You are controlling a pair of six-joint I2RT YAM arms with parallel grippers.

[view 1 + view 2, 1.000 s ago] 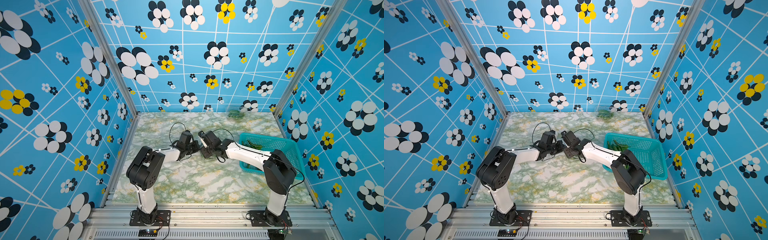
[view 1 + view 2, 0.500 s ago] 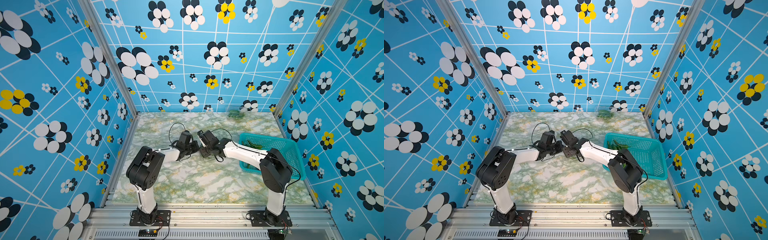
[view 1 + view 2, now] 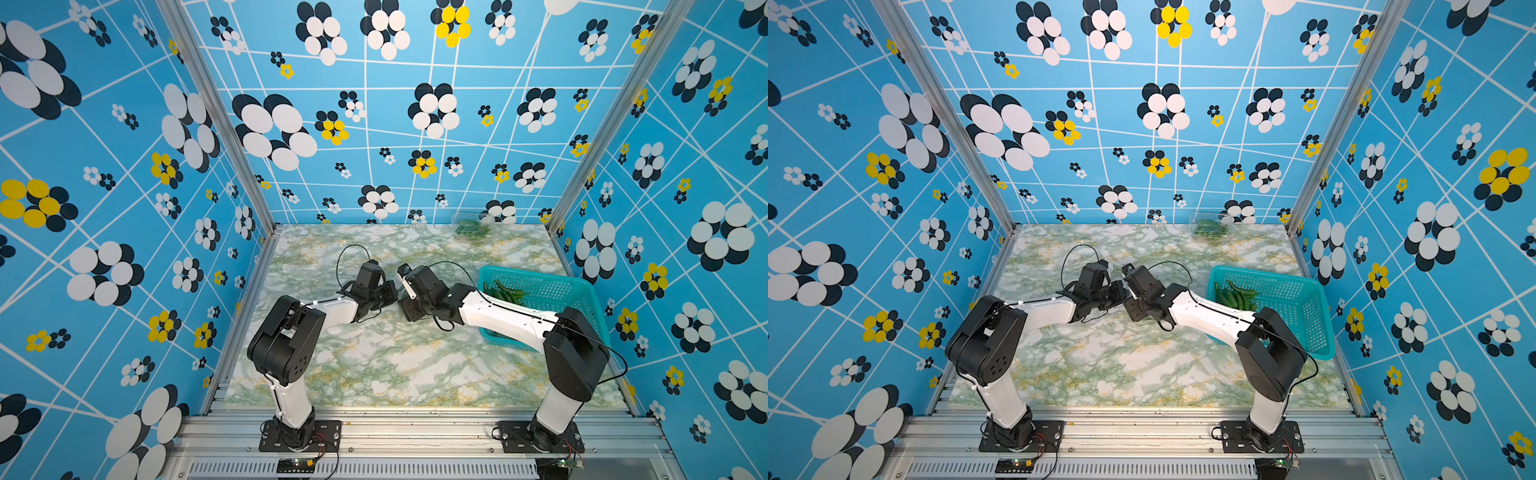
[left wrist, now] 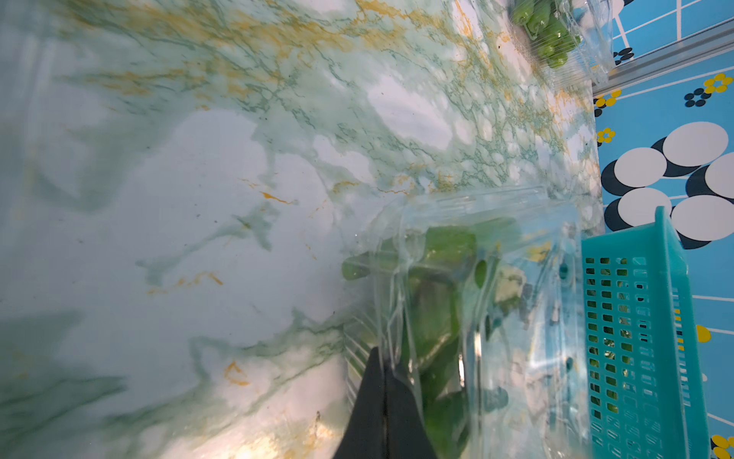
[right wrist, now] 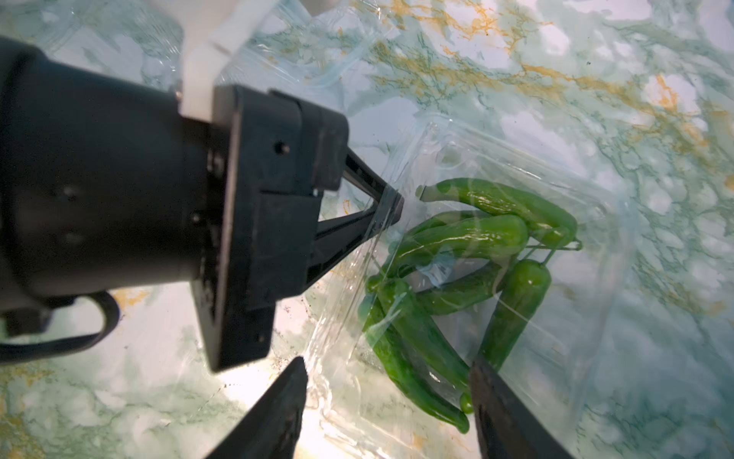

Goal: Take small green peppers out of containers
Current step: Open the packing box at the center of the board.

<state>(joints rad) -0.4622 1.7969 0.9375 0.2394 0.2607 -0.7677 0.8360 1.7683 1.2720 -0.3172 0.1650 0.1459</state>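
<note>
A clear, thin-walled clamshell container lies at the table's middle, its rim pinched flat in the left gripper; whether its lid stands open cannot be told. Inside it a bunch of small green peppers — glossy, slender, curved, thin-stemmed — lies crossed in a loose heap. A second container sits well apart at the table's back edge against the wall, packed with more peppers. Loose peppers lie outside any container — in the teal basket, in its corner toward the table's middle.
</note>
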